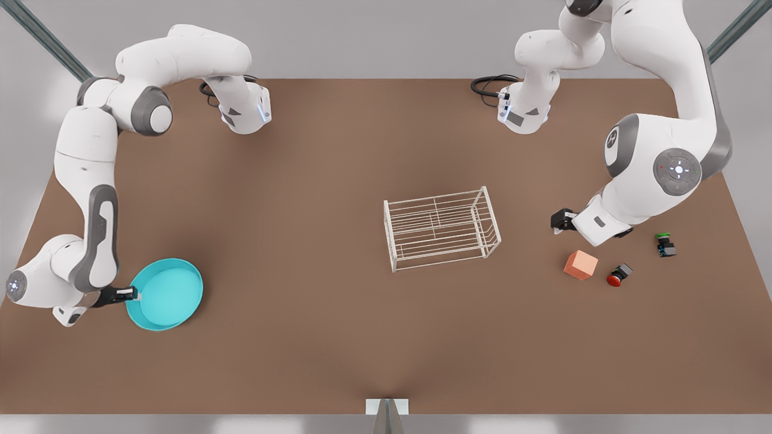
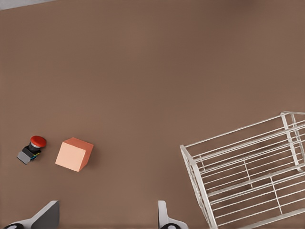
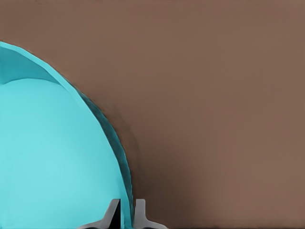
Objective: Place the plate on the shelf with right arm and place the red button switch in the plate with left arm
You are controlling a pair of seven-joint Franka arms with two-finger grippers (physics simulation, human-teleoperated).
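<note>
The plate (image 1: 166,294) is seen on the bench (image 1: 301,337) at the front view's left, well apart from the shelf (image 1: 442,229) at centre. The right end effector (image 1: 134,295) is closed on the plate's rim; the right wrist view confirms one finger (image 3: 113,212) on either side of the rim. The red button switch (image 1: 619,275) lies on its side just beside a salmon cube (image 1: 581,265), with a green-capped switch (image 1: 664,245) near. The left end effector (image 2: 107,217) is held wide open and empty above the bench, as recorded in the left wrist view.
</note>
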